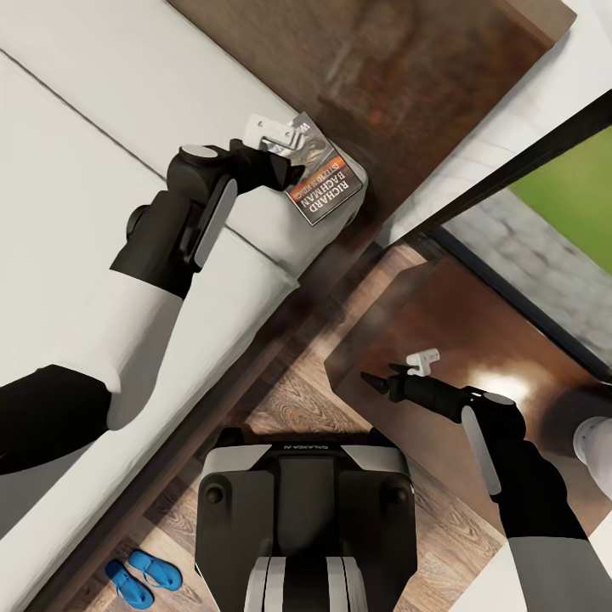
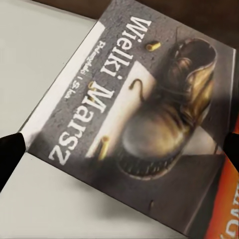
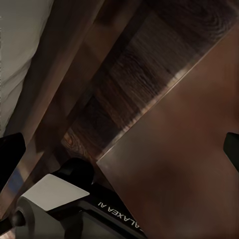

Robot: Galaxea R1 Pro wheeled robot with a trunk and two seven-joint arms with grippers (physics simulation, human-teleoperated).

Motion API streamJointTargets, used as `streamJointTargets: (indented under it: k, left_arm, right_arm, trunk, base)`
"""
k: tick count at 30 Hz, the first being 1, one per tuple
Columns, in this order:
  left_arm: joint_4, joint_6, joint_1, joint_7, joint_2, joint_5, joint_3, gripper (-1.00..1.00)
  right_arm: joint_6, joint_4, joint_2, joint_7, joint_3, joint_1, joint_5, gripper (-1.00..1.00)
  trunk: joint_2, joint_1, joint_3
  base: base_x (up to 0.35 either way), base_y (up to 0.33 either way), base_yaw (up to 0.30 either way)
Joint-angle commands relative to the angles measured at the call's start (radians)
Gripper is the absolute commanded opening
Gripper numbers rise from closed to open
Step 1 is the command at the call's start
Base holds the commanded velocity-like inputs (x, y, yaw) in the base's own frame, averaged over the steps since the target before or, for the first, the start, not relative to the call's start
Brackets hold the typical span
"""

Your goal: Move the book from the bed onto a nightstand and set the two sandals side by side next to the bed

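Left claw spread over book; right claw grip unclear.

- The book: its upper corner is hidden under the left gripper.
- The nightstand: its right side is cut off.

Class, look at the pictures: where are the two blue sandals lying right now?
In the head view, the sandals lie together on the wood floor at lower left, beside the bed and just left of the robot's base.
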Motion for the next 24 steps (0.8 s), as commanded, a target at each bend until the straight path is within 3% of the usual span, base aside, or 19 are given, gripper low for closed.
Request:
streamJointTargets:
  k: [1, 7, 13, 24]
  left_arm:
    - [-0.001, 0.005, 0.000, -0.002, 0.001, 0.002, 0.000, 1.00]
    - [-0.001, 0.005, -0.001, -0.002, 0.020, 0.003, 0.000, 1.00]
    - [0.001, 0.005, 0.000, 0.008, 0.022, 0.004, 0.000, 1.00]
    - [0.004, 0.004, 0.000, 0.011, 0.022, 0.001, 0.000, 1.00]
  right_arm:
    - [0.008, 0.000, 0.000, -0.001, -0.001, 0.000, -0.009, 1.00]
    - [0.008, 0.000, 0.003, -0.001, 0.000, 0.000, -0.009, 1.00]
    - [0.008, 0.000, 0.003, -0.002, 0.000, 0.000, -0.009, 1.00]
    - [0.008, 0.000, 0.003, -0.002, 0.000, 0.000, -0.008, 1.00]
  trunk:
    - [0.000, 0.000, 0.000]
    - [0.000, 0.000, 0.000]
    - [0.000, 0.000, 0.000]
    - [-0.077, 0.042, -0.035]
  base:
    - [0.000, 0.000, 0.000]
    - [0.000, 0.000, 0.000]
    - [0.000, 0.000, 0.000]
    - [0.000, 0.000, 0.000]
